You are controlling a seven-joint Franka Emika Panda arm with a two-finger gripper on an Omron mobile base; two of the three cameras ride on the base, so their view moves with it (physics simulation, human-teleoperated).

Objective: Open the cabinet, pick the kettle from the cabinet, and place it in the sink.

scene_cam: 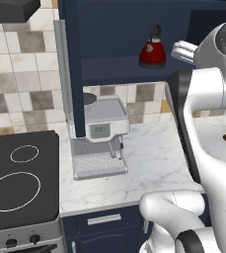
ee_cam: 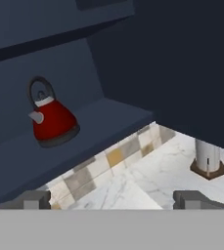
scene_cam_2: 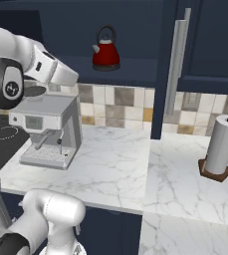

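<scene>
On the far left sits the black cooktop (scene_cam: 20,183), flat and glossy with thin white rings. Beside it stands the coffee machine (scene_cam: 100,136), a boxy silver-grey block on the white veined marble counter (scene_cam: 149,163). Above it the navy cabinet (scene_cam: 119,29) stands open, its matte shelf bare but for the kettle (scene_cam: 152,49), a squat, rounded red body with a dark base band and an arched dark handle, upright and well back from the shelf lip. The open door (scene_cam_2: 172,69), with its long silver bar handle, hangs edge-on to the right of the kettle, and a white paper-towel roll (scene_cam_2: 219,147) on a brown base stands further right on the counter.

The tool (ee_cam: 113,200) is spread wide and carries nothing, aimed at the shelf from about the kettle's height and to its right. The likely trouble is the approach: if they come in too low, the fingers (ee_cam: 33,199) could strike the shelf's front edge. The kettle's smooth curved flank could also slip or be shoved backwards if pinched off-centre. The arm's elbow may clip the open door or the coffee machine.
</scene>
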